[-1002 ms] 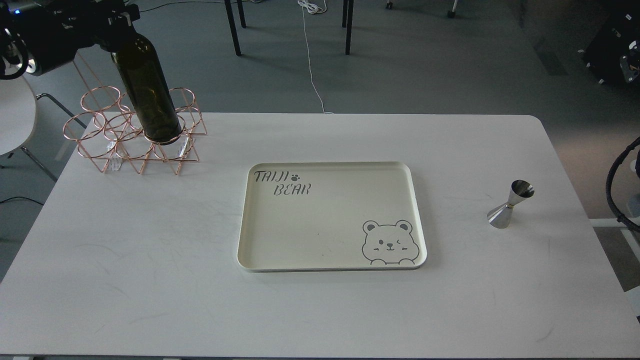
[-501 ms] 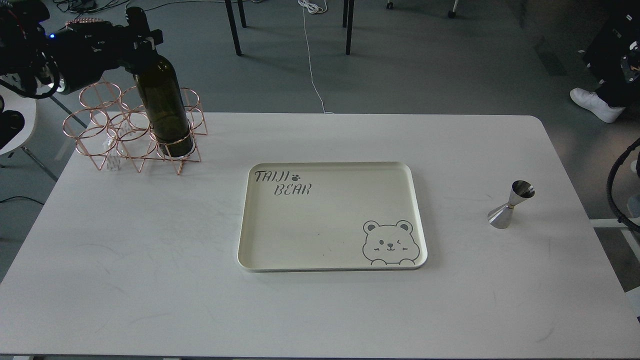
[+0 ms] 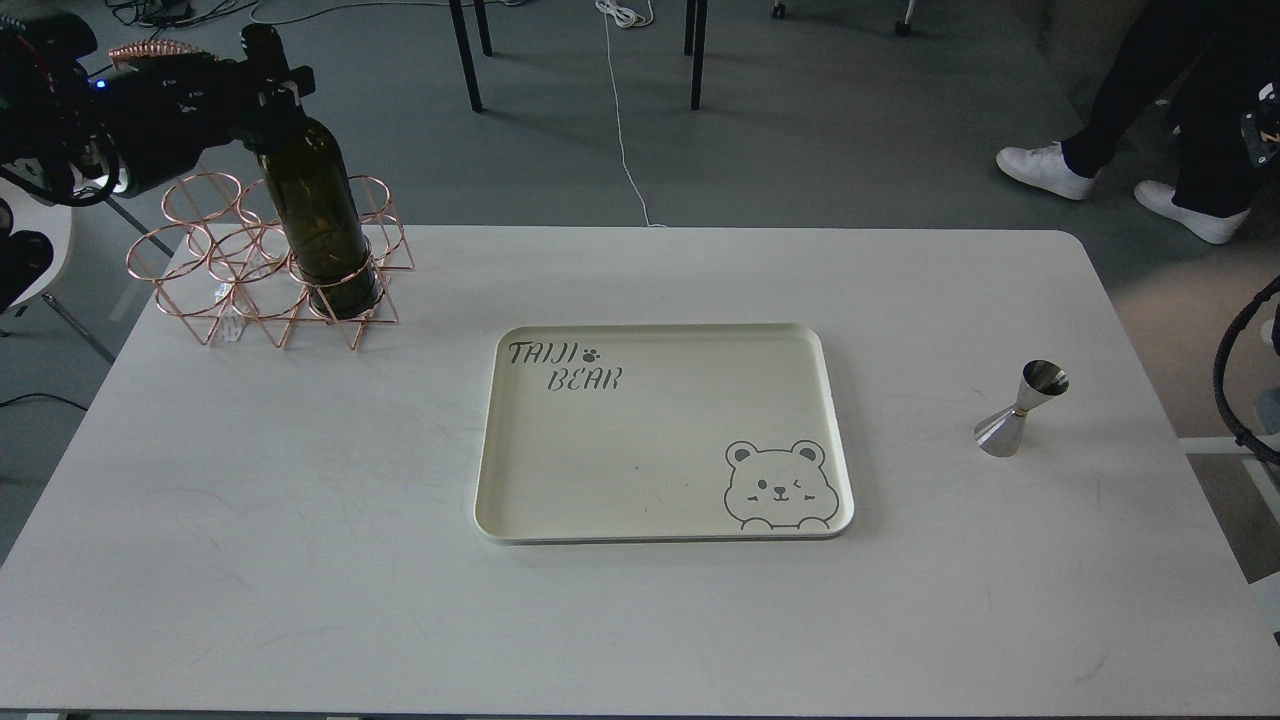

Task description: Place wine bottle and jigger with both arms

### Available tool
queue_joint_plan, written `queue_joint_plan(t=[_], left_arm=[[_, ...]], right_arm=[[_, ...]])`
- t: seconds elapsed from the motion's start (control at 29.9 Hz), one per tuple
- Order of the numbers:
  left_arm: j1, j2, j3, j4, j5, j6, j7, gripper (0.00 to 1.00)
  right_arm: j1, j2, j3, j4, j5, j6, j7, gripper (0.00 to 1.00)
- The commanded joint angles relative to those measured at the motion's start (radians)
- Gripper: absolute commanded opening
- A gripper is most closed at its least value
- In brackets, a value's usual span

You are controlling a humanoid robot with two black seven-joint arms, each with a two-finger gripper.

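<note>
Left gripper (image 3: 268, 85) clamped around wine bottle (image 3: 318, 215) neck; bottle base below sits inside copper wire rack (image 3: 215, 265).

I see a white table (image 3: 300, 560) with rounded corners and faint scuff marks across its top. A cream tray (image 3: 560, 520) lies flat near the middle, printed with "TAIJI BEAR" at its far left corner and a winking bear at its near right corner. At the far left corner of the table stands a copper wire rack (image 3: 215, 285) of rings; the wine bottle (image 3: 318, 215) stands in its right front ring, tilted slightly. The jigger (image 3: 1020, 410) stands well to the right of the tray, leaning, near the table's right edge.
</note>
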Motion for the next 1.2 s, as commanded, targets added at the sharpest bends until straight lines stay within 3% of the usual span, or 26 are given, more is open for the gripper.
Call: queue_joint_plan(t=[0.0,0.27,0.33,0.4,0.7,0.87,1.17], left_arm=[[0.0,0.0,-0.001,0.0,0.001,0.0,0.004,0.67],[-0.006,0.009,-0.007,0.0,-0.103,-0.001,-0.004,0.85],[-0.009,0.018,-0.019,0.0,-0.214,-0.001,-0.007,0.95],[-0.014,0.038,-0.024,-0.002,-0.37,-0.003,-0.007,0.97],[-0.017,0.143,-0.022,-0.002,-0.996,-0.015,-0.007,0.98],[0.008,0.193,-0.022,0.002,-1.324,-0.131,-0.005,0.98],[0.094,0.146,-0.019,0.096,-1.838,-0.213,-0.004,0.98]], right_arm=[[0.002,0.0,0.0,0.0,0.0,0.0,0.0,0.97],[0.001,-0.003,-0.001,0.0,0.0,0.0,0.0,0.96],[0.001,-0.007,-0.001,-0.001,0.0,0.0,0.0,0.97],[-0.001,-0.007,-0.001,0.0,0.0,0.0,0.0,0.98],[-0.008,-0.014,0.0,-0.007,0.0,0.0,-0.003,0.98],[-0.031,-0.024,0.008,-0.01,0.0,0.0,0.001,0.99],[-0.105,-0.024,0.034,-0.009,0.005,0.0,0.012,0.99]])
